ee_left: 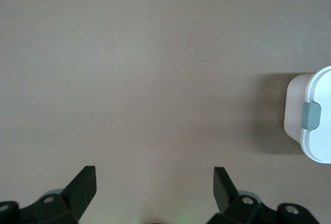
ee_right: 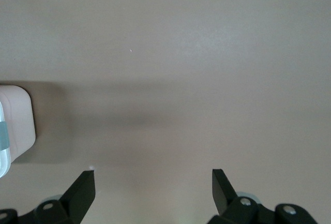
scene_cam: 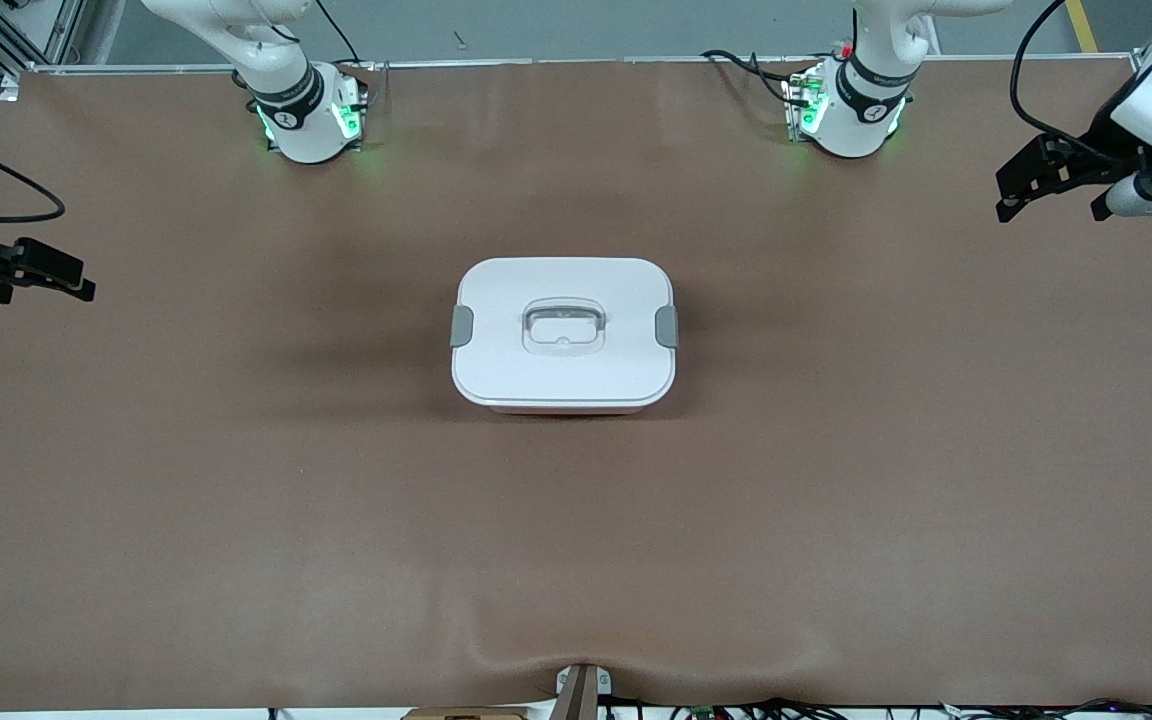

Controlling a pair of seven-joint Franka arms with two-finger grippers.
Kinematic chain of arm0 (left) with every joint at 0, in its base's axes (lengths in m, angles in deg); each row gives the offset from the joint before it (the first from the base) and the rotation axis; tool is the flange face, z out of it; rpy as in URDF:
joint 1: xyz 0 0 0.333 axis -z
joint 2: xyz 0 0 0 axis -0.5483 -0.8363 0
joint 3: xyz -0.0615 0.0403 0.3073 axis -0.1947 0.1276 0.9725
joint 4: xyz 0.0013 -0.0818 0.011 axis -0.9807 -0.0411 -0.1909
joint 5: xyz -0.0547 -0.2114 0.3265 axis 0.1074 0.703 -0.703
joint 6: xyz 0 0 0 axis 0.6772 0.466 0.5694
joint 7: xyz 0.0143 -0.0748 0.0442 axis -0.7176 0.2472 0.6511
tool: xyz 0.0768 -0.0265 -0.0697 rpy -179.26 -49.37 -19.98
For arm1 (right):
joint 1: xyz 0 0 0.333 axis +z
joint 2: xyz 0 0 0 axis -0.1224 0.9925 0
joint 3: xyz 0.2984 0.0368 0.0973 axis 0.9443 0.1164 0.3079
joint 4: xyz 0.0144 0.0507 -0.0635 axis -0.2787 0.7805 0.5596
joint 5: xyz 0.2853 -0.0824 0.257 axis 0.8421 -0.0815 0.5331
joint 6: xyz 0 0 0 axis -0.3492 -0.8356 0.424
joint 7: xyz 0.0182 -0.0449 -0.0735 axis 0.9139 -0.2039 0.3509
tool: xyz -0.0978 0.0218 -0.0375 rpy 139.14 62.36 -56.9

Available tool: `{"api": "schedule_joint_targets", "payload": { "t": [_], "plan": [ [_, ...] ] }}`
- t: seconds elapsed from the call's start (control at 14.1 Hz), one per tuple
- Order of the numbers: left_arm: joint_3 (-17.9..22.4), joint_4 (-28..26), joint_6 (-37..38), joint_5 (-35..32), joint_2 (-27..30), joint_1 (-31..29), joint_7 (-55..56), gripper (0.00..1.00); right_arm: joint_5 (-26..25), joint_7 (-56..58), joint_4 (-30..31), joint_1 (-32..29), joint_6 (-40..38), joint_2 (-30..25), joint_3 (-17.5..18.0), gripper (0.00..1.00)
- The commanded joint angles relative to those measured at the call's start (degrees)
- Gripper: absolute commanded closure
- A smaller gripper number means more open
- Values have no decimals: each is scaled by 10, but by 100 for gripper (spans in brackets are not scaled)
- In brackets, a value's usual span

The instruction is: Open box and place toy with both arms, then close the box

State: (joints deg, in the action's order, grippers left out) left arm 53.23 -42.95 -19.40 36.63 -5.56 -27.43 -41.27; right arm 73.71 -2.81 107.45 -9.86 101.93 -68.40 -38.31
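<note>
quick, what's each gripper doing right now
left gripper: open, empty, over bare table at its own end.
right gripper: open, empty, over bare table at its own end.

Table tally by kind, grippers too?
Box, lid on: 1
Grey clips: 2
Toy: 0 in view
Grippers, left and right, both open over bare table at its ends: 2
Total: 5

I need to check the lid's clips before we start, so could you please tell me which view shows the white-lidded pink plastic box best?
The front view: the whole white-lidded pink plastic box shows, both grey clips and the handle. Each wrist view catches only one end with one clip.
</note>
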Motion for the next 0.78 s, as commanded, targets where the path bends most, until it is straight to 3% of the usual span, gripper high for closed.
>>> {"api": "schedule_joint_targets", "payload": {
  "t": [0.0,0.71],
  "plan": [
    [3,16,2,9,-9,-2,-7,0,-8,2,-1,-3,1,1,2,0],
    [15,53,6,1,-24,-7,-6,0,-8,3,-4,-3,-2,1,2,0]
  ]
}}
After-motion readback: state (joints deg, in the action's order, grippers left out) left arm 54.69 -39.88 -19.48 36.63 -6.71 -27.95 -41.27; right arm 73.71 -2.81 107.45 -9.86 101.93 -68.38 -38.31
